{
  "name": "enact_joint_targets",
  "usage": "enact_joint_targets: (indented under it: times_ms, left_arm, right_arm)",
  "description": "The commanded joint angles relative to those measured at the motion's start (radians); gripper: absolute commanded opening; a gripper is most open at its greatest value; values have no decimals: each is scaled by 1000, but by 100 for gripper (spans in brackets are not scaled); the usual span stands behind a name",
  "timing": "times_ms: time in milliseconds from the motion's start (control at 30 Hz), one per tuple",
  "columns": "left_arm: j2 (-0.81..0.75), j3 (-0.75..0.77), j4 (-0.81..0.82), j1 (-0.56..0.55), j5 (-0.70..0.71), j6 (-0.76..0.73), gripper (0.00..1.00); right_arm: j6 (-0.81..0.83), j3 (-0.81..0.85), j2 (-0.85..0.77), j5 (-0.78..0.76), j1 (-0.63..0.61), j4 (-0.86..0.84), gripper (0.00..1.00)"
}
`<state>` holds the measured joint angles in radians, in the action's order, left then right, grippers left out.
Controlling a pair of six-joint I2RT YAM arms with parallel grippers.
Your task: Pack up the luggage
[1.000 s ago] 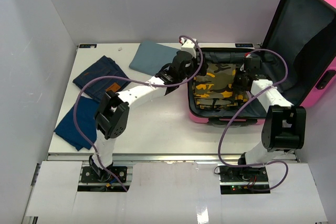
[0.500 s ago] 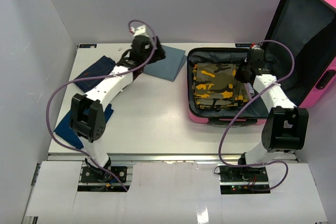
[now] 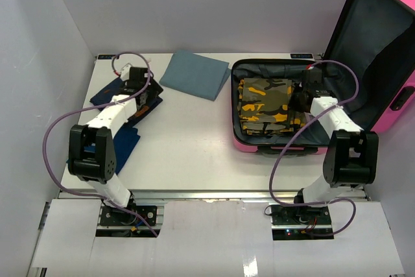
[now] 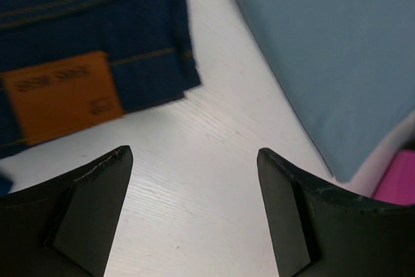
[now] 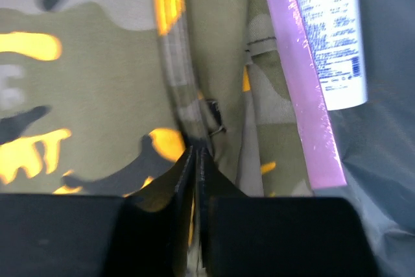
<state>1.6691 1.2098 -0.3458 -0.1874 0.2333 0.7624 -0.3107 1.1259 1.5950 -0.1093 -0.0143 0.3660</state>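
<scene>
Luggage (image 3: 249,147) lies under the closed right gripper (image 5: 196,154); left gripper (image 4: 194,157), spread wide, well away.

Bright, even light with faint shadows on the white desk (image 3: 194,154). The 2 wrist views are soft and blurred, the right one dimmer.

Open tabletop (image 3: 188,141) separates jeans (image 3: 102,97) from luggage (image 3: 249,146), whose raised lid (image 3: 373,43) walls the right.

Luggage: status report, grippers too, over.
Left gripper open above table by jeans. Right gripper shut over camo garment inside luggage. Lid up. Jeans, grey cloth unpacked.
</scene>
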Motion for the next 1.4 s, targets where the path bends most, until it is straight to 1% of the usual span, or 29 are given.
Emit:
enact_joint_targets:
  times_ms: [0, 133, 267, 333, 433, 500, 633, 733, 867, 1000, 1100, 1233, 1300, 1367]
  left_arm:
    - [-132, -58, 6, 111, 99, 98, 86]
    - [-96, -57, 50, 156, 152, 61, 83]
    - [41, 28, 54, 167, 218, -20, 80]
    - [134, 87, 54, 167, 220, -67, 80]
    - [246, 161, 56, 166, 120, -167, 79]
    - [302, 184, 72, 159, 56, -208, 76]
    - [377, 168, 86, 123, -72, -264, 75]
    - [374, 122, 90, 78, -66, -268, 75]
    - [300, -23, 138, 8, -48, -244, 75]
    - [234, -140, 165, -76, 8, -175, 75]
    - [189, -255, 203, -128, 0, -117, 75]
    - [162, -351, 231, -201, 11, -75, 75]
    - [136, -380, 229, -232, 25, -41, 75]
    - [88, -440, 231, -260, 30, -14, 75]
  right_arm:
    - [35, 44, -180, 42, -28, 2, 16]
    - [49, 2, -265, 157, -82, -52, 30]
    - [62, -14, -313, 225, -144, -101, 39]
    - [78, -14, -328, 236, -163, -113, 41]
    - [84, -15, -341, 223, -183, -123, 43]
    - [84, -17, -348, 226, -187, -131, 44]
    - [85, -25, -358, 215, -205, -136, 44]
    - [85, -23, -358, 211, -213, -141, 45]
    - [87, -11, -352, 217, -224, -139, 46]
    - [89, 27, -344, 208, -231, -102, 46]
    - [87, 38, -353, 217, -234, -87, 47]
    - [79, 53, -359, 220, -250, -53, 47]
    - [79, 63, -366, 207, -268, -34, 48]
    - [82, 60, -385, 200, -295, -18, 49]
